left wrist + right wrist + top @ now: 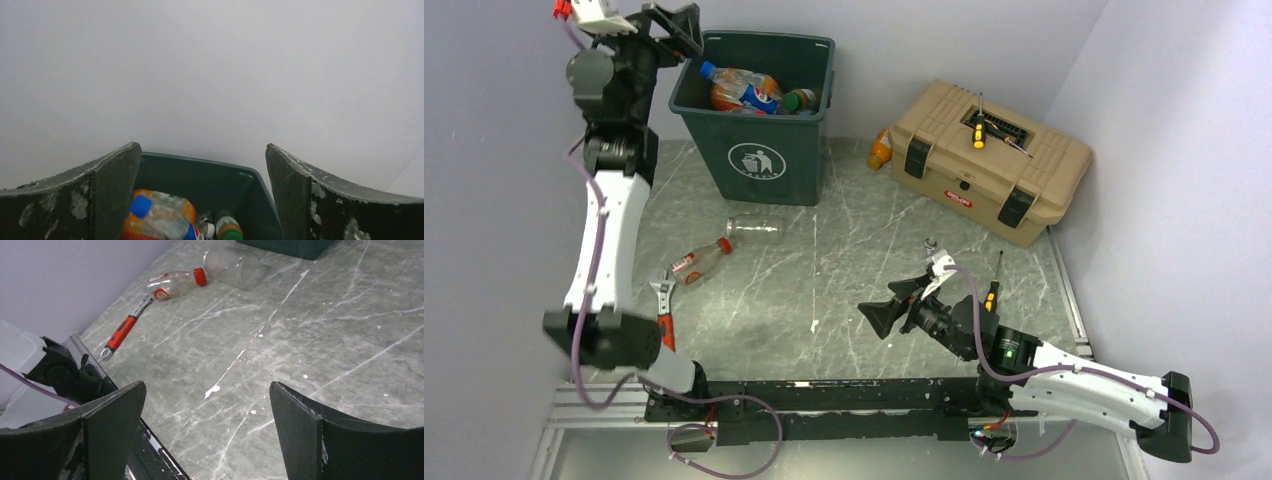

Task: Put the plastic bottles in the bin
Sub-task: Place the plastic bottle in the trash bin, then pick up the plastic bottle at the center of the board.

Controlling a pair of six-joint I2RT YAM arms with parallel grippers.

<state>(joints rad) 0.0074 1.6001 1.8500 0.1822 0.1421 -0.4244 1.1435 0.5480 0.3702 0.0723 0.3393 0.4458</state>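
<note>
The dark green bin (755,155) stands at the back left and holds several plastic bottles (742,90). My left gripper (680,30) is open and empty, high over the bin's left rim. In the left wrist view the left gripper (202,165) looks into the bin (210,177) at a blue-capped bottle (159,217) and a green bottle (230,231). A clear red-capped bottle (702,260) and a clear uncapped bottle (756,228) lie on the table; both show in the right wrist view (175,283) (235,262). An orange bottle (880,150) lies by the toolbox. My right gripper (886,310) (207,400) is open and empty, low over the table.
A tan toolbox (1004,175) stands at the back right with a yellow-handled screwdriver (979,132) on it. Another screwdriver (992,290) lies by my right arm. A red-handled wrench (664,305) (122,330) lies at the left.
</note>
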